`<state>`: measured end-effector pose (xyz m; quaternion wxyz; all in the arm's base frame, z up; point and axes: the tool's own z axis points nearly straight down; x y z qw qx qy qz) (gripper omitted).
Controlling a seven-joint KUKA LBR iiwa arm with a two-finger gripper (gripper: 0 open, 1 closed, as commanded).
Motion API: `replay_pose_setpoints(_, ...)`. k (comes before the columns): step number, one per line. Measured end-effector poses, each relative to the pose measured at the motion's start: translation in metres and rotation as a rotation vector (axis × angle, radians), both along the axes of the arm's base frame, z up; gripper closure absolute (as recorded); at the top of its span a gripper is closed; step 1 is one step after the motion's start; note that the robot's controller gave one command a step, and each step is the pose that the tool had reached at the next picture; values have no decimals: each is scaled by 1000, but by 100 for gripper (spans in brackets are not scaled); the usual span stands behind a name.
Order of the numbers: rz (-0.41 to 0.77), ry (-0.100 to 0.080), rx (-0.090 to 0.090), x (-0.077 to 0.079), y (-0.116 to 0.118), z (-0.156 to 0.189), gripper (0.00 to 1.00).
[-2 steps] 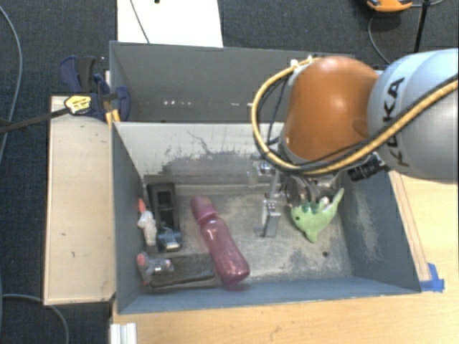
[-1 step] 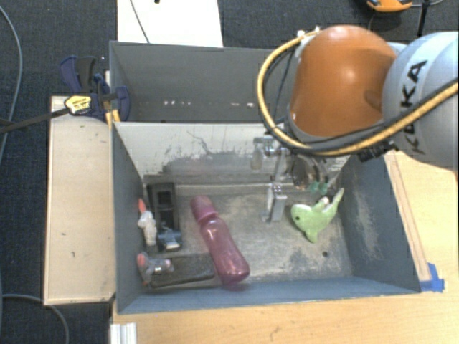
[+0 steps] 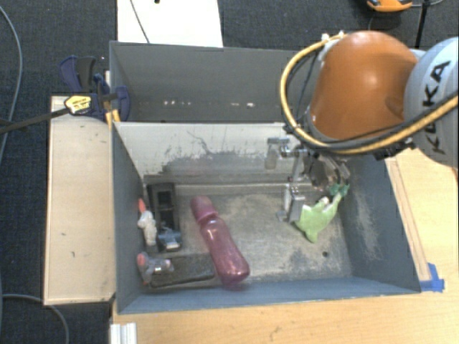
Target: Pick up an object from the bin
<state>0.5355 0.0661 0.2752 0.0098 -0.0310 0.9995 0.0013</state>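
The gripper (image 3: 310,208) is by the right wall of the bin (image 3: 373,221) and seems clamped on a floppy green scrap (image 3: 316,223) that dangles off it, probably pinched at one edge. The pink bottle (image 3: 219,249) and the dark clutter (image 3: 163,217) along the left wall are right up against each other.

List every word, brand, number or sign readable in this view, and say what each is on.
"KUKA": on the arm's grey link.
Small white bottle and black case by the bin's left wall: any print too small to read.
Pink bottle: no text visible.
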Motion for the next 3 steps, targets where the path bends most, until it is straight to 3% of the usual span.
replay_pose_setpoints(1, -29, 23, -2, 4, -43, -33, 0)
replay_pose_setpoints(2, -2, 3, -4, -2, -60, -68, 0)
replay_pose_setpoints(3, 48, 15, 0, -4, -91, -72, 0)
